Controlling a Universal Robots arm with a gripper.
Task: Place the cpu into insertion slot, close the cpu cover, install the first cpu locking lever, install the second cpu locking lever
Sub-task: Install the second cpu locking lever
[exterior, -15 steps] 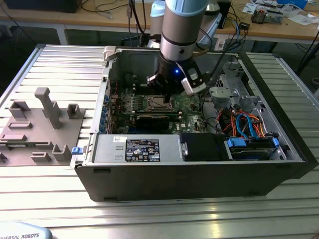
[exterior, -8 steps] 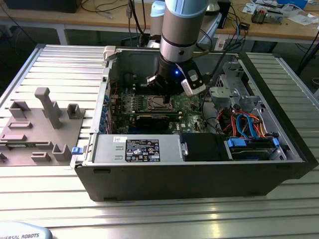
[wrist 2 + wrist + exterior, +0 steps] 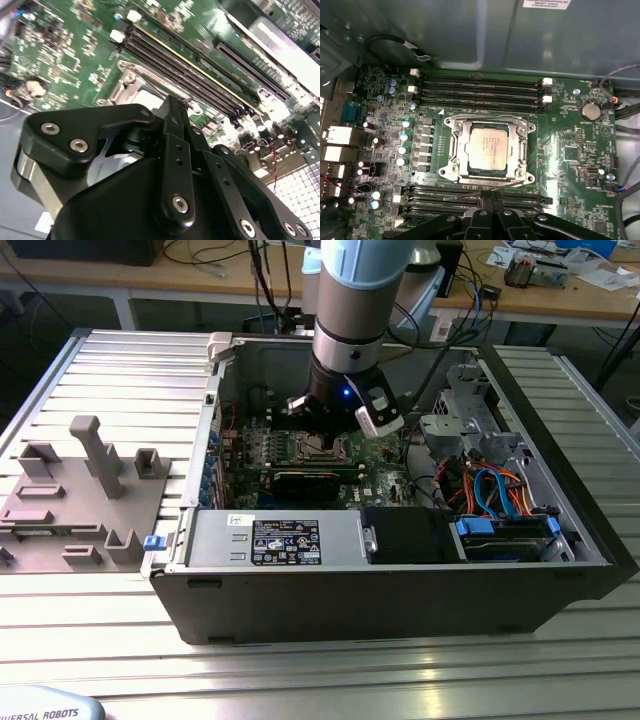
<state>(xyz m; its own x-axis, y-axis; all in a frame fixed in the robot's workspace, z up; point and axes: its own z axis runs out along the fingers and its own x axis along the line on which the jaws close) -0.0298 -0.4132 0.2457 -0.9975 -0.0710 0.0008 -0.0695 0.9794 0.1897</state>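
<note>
From my remote station I saw the black gripper (image 3: 328, 437) lowered inside the open grey computer case (image 3: 560, 570), poised over the green motherboard (image 3: 570, 165). In the first wrist view the small square cpu with its shiny silver-grey metal top (image 3: 489, 148) lay flat in the black-rimmed square insertion slot (image 3: 468, 174), and the thin silver metal frame of the cpu cover (image 3: 489, 121) lay down around it, the chip showing through its central opening. The long black memory slots (image 3: 480, 87) ran on both sides of the socket. The gripper's dark linkage sat just beside the socket's edge. The fingers were shut, and they had hold of nothing.
</note>
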